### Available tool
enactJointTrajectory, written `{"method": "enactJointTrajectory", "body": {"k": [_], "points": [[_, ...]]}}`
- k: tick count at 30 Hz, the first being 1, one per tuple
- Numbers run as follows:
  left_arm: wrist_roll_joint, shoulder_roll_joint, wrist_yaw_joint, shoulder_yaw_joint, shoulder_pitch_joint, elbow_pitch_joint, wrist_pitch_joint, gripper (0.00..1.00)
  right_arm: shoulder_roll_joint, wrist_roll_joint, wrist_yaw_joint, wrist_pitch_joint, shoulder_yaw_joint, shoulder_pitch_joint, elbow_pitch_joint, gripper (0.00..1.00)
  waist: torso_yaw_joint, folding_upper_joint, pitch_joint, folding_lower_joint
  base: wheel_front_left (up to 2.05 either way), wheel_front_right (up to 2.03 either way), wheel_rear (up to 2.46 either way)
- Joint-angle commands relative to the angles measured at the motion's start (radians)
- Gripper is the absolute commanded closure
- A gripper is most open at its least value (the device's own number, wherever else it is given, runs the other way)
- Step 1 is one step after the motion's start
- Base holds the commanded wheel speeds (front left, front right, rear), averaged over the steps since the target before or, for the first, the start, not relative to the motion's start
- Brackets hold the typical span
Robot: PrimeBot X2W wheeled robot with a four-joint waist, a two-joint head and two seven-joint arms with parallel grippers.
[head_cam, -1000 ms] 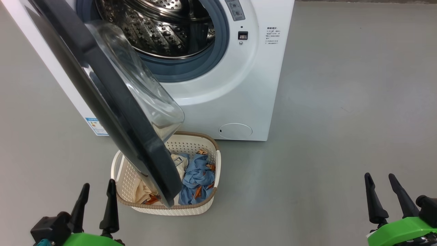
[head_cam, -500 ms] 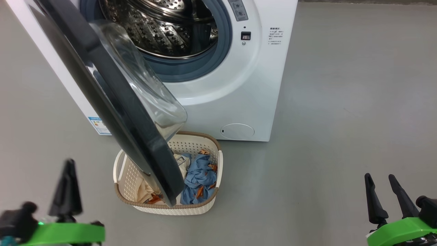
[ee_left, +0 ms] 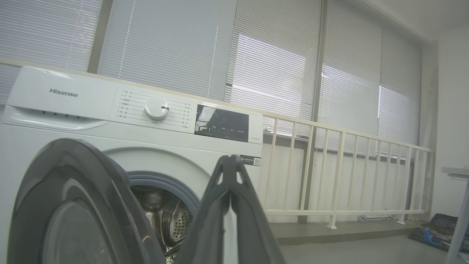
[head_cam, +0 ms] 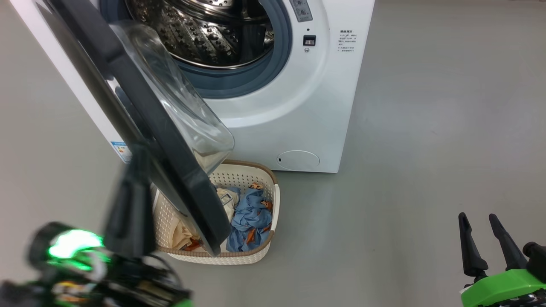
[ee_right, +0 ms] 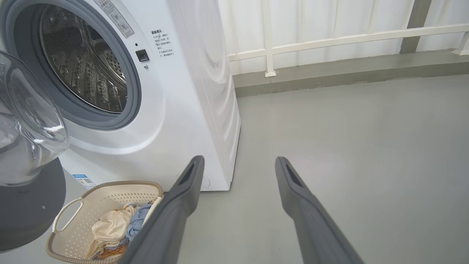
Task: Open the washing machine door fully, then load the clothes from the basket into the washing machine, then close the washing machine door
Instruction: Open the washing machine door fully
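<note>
Beside the left gripper [ee_left: 230, 158], which looks like matt dark plastic, the washing machine door [head_cam: 158, 128] has a glossy black rim and clear, smooth glass. Beyond it, the drum [head_cam: 204, 30] is shiny perforated steel. The basket [head_cam: 251, 170] is perforated cream plastic and holds the soft cloth clothes [head_cam: 249, 221].

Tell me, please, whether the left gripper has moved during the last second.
Yes. Judged against the basket, the left gripper has moved up the head view, now shut and reaching beside the washing machine door.
</note>
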Motion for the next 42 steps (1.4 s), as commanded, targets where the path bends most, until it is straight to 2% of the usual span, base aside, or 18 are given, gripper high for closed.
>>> {"method": "enactJointTrajectory", "body": {"k": [1, 4, 7, 12, 19, 25, 33, 42], "points": [[-0.02, 0.008, 0.001, -0.02, -0.013, -0.039, 0.024, 1.0, -0.016, -0.022, 0.001, -0.013, 0.019, -0.012, -0.03, 0.0, 0.0, -0.0001, 0.005, 0.0, 0.0, 0.0, 0.0], [-0.037, 0.007, 0.0, -0.144, -0.005, -0.024, 0.052, 1.0, -0.013, -0.031, 0.001, -0.013, 0.019, -0.016, -0.033, 0.0, -0.002, -0.0001, 0.011, 0.0, 0.0, 0.0, 0.0], [-0.098, 0.005, -0.001, -0.228, 0.006, 0.057, 0.051, 1.0, -0.01, -0.037, 0.001, -0.013, 0.019, -0.018, -0.034, 0.0, -0.005, -0.0001, 0.016, 0.0, 0.0, 0.0, 0.0], [-0.151, 0.003, -0.002, -0.281, -0.017, 0.247, 0.003, 1.0, -0.007, -0.046, 0.001, -0.013, 0.021, -0.026, -0.035, 0.0, -0.011, -0.0001, 0.021, 0.0, 0.0, 0.0, 0.0], [-0.226, 0.002, -0.002, -0.273, -0.078, 0.468, -0.045, 1.0, -0.003, -0.049, 0.001, -0.013, 0.021, -0.029, -0.039, 0.0, -0.016, -0.0001, 0.027, 0.0, 0.0, 0.0, 0.0], [-0.245, 0.002, -0.002, -0.25, -0.132, 0.596, -0.067, 1.0, -0.002, -0.048, 0.001, -0.013, 0.019, -0.031, -0.042, 0.0, -0.017, -0.0001, 0.031, 0.0, 0.0, 0.0, 0.0], [-0.245, 0.001, -0.003, -0.226, -0.161, 0.675, -0.075, 1.0, -0.005, -0.044, 0.001, -0.013, 0.018, -0.032, -0.048, 0.0, -0.015, -0.0001, 0.031, 0.0, 0.0, 0.0, 0.0], [-0.226, 0.001, -0.003, -0.168, -0.154, 0.68, -0.075, 1.0, -0.004, -0.044, 0.001, -0.013, 0.013, -0.031, -0.056, 0.0, -0.004, -0.0001, 0.028, 0.0, 0.0, 0.0, 0.0]]}}
